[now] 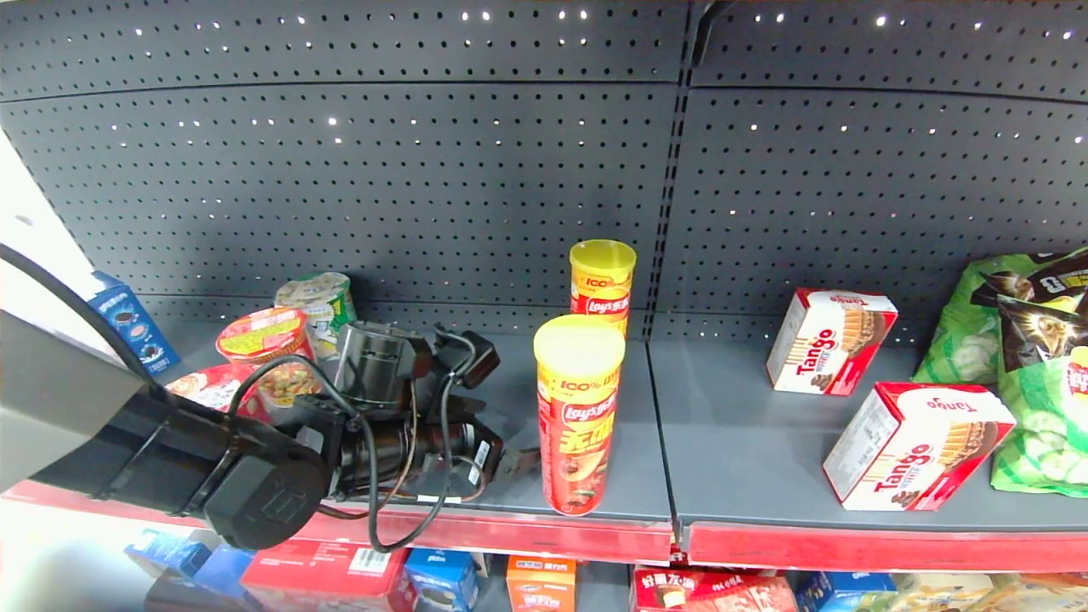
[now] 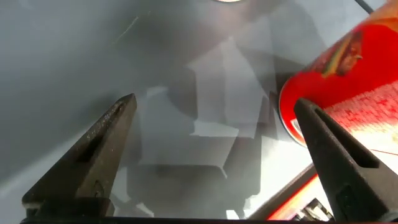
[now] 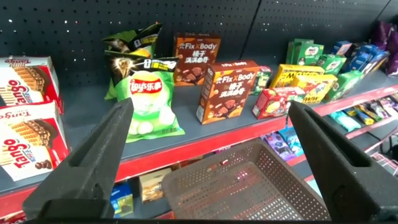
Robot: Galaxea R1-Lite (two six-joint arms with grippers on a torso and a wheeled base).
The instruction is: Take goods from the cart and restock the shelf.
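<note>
Head view: red-labelled chip can stands beside the released left pincer; right pincer likewise released.

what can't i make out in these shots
Head view: lower part of the red-lidded noodle cup, hidden behind the black left arm.
Head view: green crisp bags, cut by the frame edge.
Left wrist view: top of the tall red crisp can, past the edge.

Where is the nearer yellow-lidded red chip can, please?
In the head view, the nearer yellow-lidded red chip can stands at the front edge of the grey shelf, right of the left gripper, a second such can behind it.
</note>
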